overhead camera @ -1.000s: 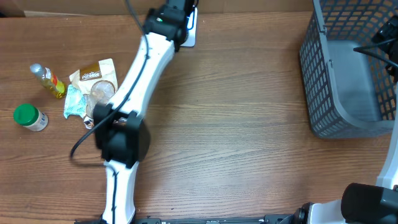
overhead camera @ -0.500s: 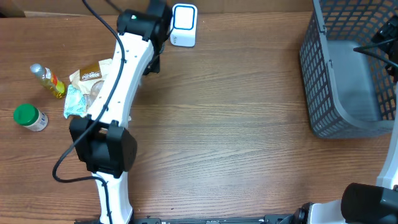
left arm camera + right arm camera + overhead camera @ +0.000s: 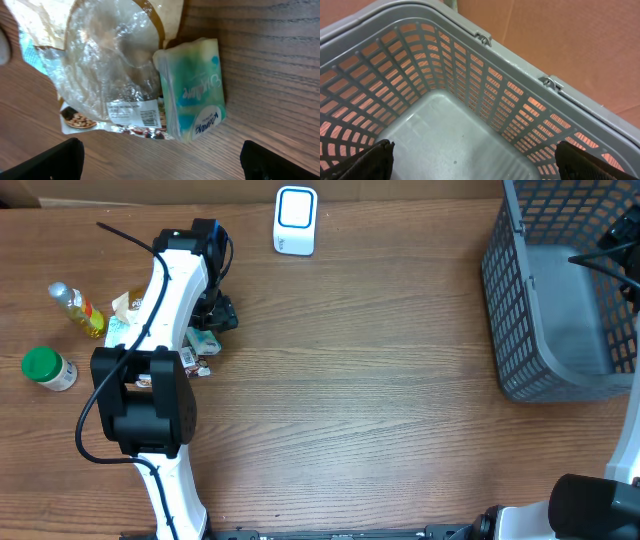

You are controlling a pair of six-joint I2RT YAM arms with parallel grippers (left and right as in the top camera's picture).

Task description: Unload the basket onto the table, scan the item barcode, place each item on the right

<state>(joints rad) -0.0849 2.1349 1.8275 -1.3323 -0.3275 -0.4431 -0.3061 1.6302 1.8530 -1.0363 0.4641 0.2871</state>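
Left claw [image 3: 162,160] hangs with its jaws spread wide and empty over the pile at the left of the overhead view, fingertips at the lower corners of the wrist frame, placed to pick the next item. Beneath it lie a tissue pack [image 3: 192,90] and, touching it on the left, a clear bag [image 3: 112,65] whose barcode label [image 3: 134,111] faces up. The scanner [image 3: 295,220] stands at the top centre of the table [image 3: 380,400], well apart, window facing the workspace so a lifted item can be shown to it. A bottle [image 3: 77,308] and jar [image 3: 48,368] wait at far left. Right claw [image 3: 475,165], also open and empty, idles over the basket [image 3: 470,95], likely the drop point for scanned goods.
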